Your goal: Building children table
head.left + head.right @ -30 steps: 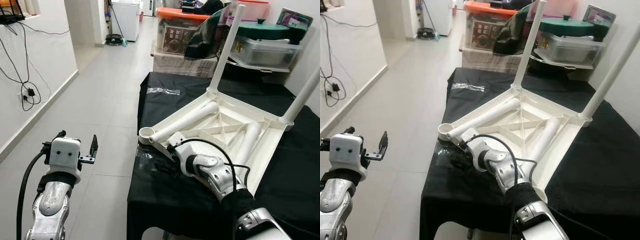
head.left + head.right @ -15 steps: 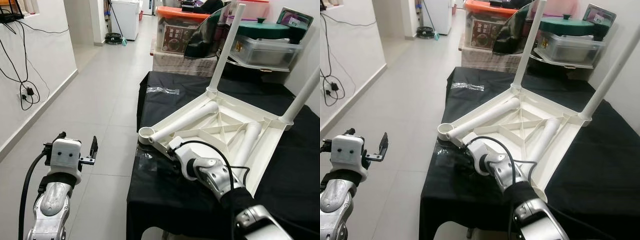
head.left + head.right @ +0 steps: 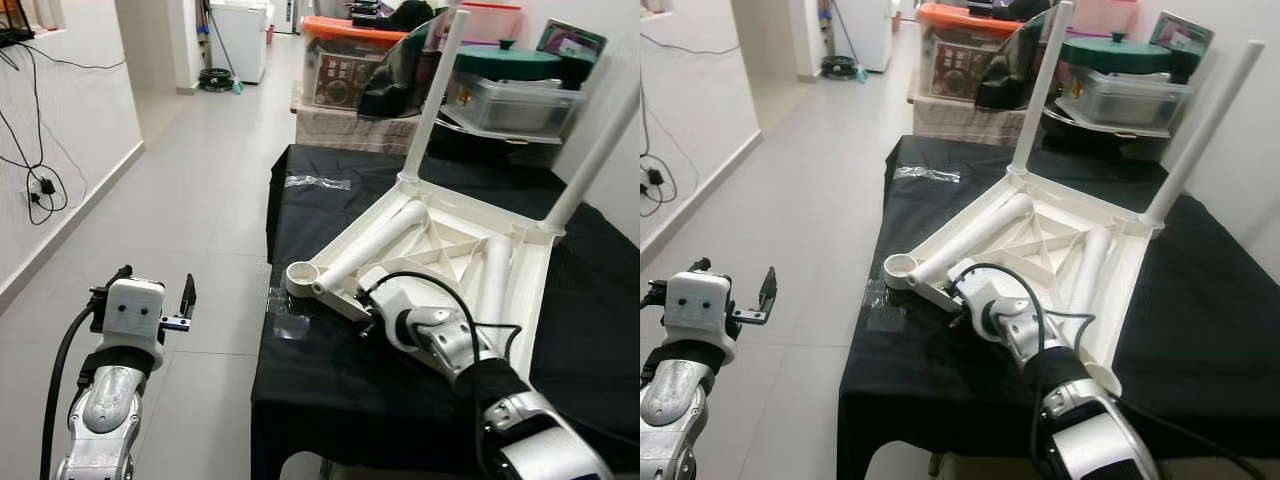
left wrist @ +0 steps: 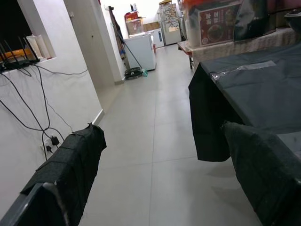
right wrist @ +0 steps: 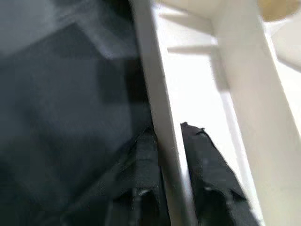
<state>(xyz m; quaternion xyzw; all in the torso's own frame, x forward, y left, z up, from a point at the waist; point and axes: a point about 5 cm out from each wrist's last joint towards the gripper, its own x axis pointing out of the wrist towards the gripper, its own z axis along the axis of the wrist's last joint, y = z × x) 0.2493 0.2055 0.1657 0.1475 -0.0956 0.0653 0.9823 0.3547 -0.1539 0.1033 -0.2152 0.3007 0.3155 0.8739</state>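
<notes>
The white children's table [image 3: 440, 250] lies upside down on a black-draped worktable [image 3: 330, 390]. Two of its legs stand upright in their sockets, one [image 3: 432, 95] at the far corner and one [image 3: 598, 150] at the right. Two loose legs [image 3: 375, 245] [image 3: 495, 275] lie inside the underside. The near-left corner socket [image 3: 300, 275] is empty. My right gripper [image 3: 372, 312] is at the front rim [image 5: 162, 122], shut on it with one finger [image 5: 146, 155] on each side. My left gripper [image 3: 157, 275] hangs open over the floor, holding nothing.
A strip of clear tape lies on the far left of the black cloth. Storage boxes [image 3: 350, 65] and a green-lidded tub [image 3: 510, 90] crowd the back. Tiled floor [image 3: 200, 200] runs along the left, beside a wall with dangling cables [image 3: 40, 190].
The head view has shifted a little. My right gripper has moved a short way right along the table's front rim. The left arm has held still.
</notes>
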